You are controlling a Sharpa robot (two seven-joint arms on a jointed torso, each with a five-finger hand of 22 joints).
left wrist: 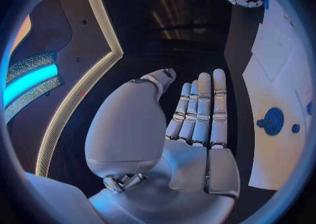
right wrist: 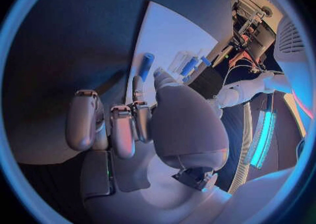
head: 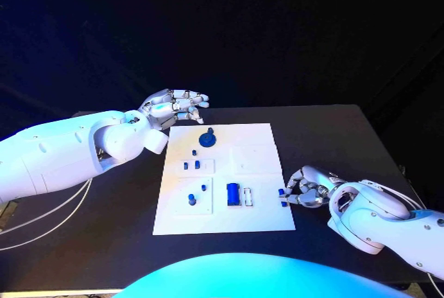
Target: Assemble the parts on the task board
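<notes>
Right robot hand [head: 305, 190], at the white board's [head: 259, 214] right edge, pinching a small blue peg [head: 281, 193]: light, rigid, likely slippery, best taken mid-shaft; left robot hand [head: 176, 105] open-fingered, holding nothing, over the dark surface [head: 111, 246] beyond the board.

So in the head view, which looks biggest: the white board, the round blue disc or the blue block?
1. task board
2. round blue disc and blue rectangular block: these look much alike in size, so I won't rank them.
</notes>
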